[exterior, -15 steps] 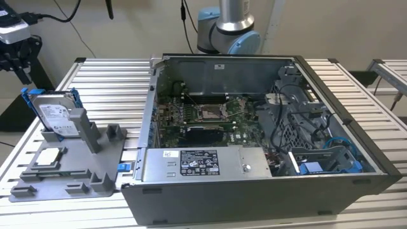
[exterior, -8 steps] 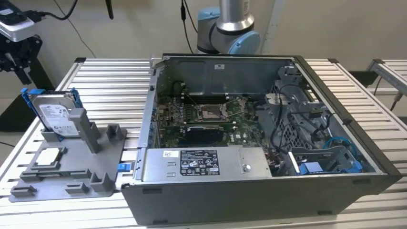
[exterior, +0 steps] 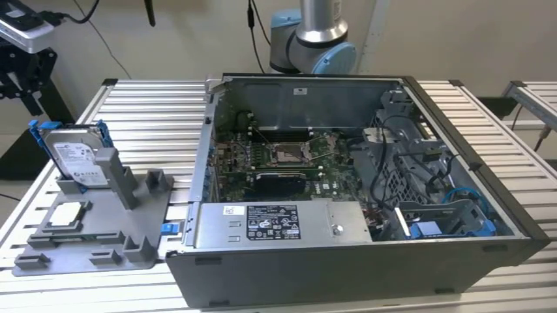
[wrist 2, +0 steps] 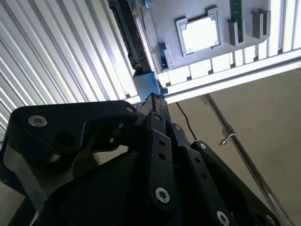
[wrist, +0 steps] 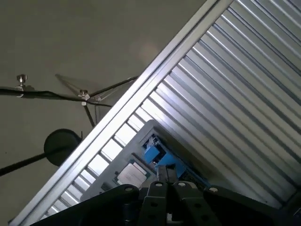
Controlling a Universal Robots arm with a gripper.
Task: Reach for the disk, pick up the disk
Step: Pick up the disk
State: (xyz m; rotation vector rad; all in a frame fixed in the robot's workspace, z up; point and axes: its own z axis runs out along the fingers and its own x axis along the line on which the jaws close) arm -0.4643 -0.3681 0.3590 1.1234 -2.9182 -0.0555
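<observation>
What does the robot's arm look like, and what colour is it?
In the exterior view the arm is a shiny silver tube going into a rounded grey joint with a light blue cap. In the second wrist view its end effector is black, built from flat bars and chunky blocks dotted with silver screws.

My gripper [wrist 2: 151, 100] is showing matt black links with bright steel screw heads. The disk [exterior: 78, 163] is presenting a dull silver metal face under a white paper label [exterior: 72, 151], with its carrier [exterior: 36, 134] gleaming as glossy blue plastic. The holder [exterior: 96, 244] is appearing as matt grey plastic. The table [exterior: 148, 104] is glinting as ribbed bare aluminium.
</observation>
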